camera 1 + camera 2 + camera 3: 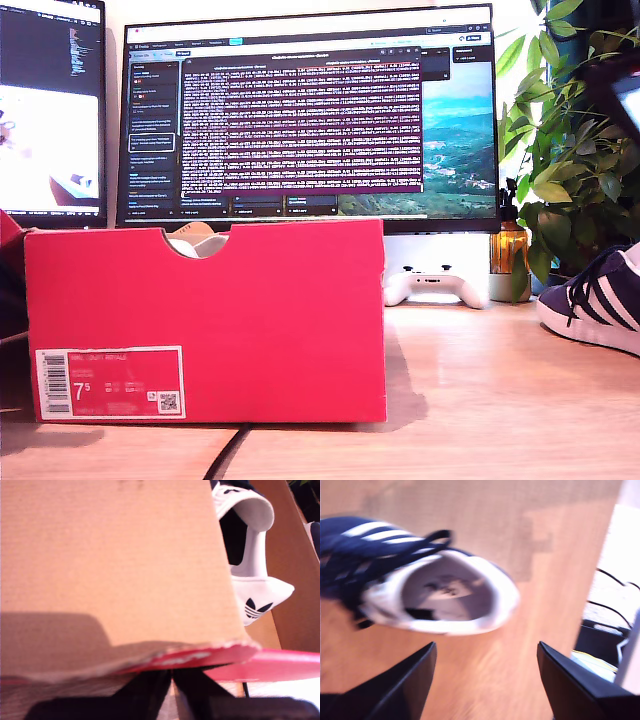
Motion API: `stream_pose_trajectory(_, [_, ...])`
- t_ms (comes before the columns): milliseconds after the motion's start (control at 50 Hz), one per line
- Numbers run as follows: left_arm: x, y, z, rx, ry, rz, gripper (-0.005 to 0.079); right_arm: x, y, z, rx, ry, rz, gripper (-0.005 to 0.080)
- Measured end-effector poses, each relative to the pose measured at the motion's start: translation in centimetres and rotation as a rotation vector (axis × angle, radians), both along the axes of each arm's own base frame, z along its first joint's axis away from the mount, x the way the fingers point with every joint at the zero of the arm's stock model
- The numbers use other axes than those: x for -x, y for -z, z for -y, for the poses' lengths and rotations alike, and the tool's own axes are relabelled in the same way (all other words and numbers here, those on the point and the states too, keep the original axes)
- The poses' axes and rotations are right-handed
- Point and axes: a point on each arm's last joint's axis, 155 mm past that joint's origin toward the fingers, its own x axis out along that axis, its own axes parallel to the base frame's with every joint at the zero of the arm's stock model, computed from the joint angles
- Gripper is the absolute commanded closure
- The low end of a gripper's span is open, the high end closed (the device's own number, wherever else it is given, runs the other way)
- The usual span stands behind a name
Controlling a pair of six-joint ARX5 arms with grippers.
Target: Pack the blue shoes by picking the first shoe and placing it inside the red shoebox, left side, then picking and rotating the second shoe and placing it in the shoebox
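Although the dark navy suede sneaker with white side stripes (420, 590) lies on its off-white sole on the pale wooden table (480, 400), at the exterior view's right edge and well apart from the large pinkish-red cardboard shoebox (205, 320), it looks like an easy object: light, with a soft upper that will give under pressure and a stiffer rubber sole and heel. The padded white collar around its open mouth is probably the best place to grip, one finger inside the opening and one outside against the heel, since the suede should not slip and the collar is firm enough to carry the shoe's weight. The loose dark laces could snag, so the tongue area is a poorer choice

The second wrist view shows the robot's second gripper (485, 680) poised over this shoe, looking down into its white lining, the jaws spread wide and empty, the shoe's mouth just beyond the fingertips. That picture is blurred, so contact cannot be ruled out, but none shows

The other navy sneaker (250, 555) is already inside the box, its white heel tab with a trefoil logo showing in the first wrist view and a bit of it peeking through the half-round notch in the exterior view. The first gripper (170, 680) sits low at the box rim, its dark fingers nearly together beneath the red edge; whether they pinch the cardboard cannot be told
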Motion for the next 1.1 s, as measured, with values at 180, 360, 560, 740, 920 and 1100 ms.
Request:
stream_pose_trajectory(180, [0.0, 0.0, 0.0, -0.001, 0.0, -0.001, 0.0762, 1.3, 1.4, 0.4, 0.013, 0.053, -0.037, 0.0165])
stream_pose_trajectory(360, [0.2, 0.4, -0.1, -0.006, 0.0, -0.017, 0.0762, 1.5, 1.7, 1.0, 0.037, 0.108, -0.026, 0.0183])
stream_pose_trajectory(560, [0.3, 0.4, -0.1, -0.008, 0.0, -0.02, 0.0762, -0.1, 3.5, 1.0, -0.011, 0.13, 0.031, 0.0183])
stream_pose_trajectory(740, [0.3, 0.5, -0.1, -0.008, 0.0, -0.021, 0.0762, 0.3, 5.3, 1.7, -0.018, 0.158, 0.02, 0.0183])
stream_pose_trajectory(920, [0.3, 0.5, -0.1, -0.008, 0.0, -0.021, 0.0762, -0.5, 6.8, 2.2, -0.046, 0.194, 0.056, 0.0189])
stream_pose_trajectory(1100, [0.3, 0.4, -0.1, -0.008, 0.0, -0.021, 0.0762, 0.0, 9.3, 2.0, -0.092, 0.201, 0.048, 0.039])
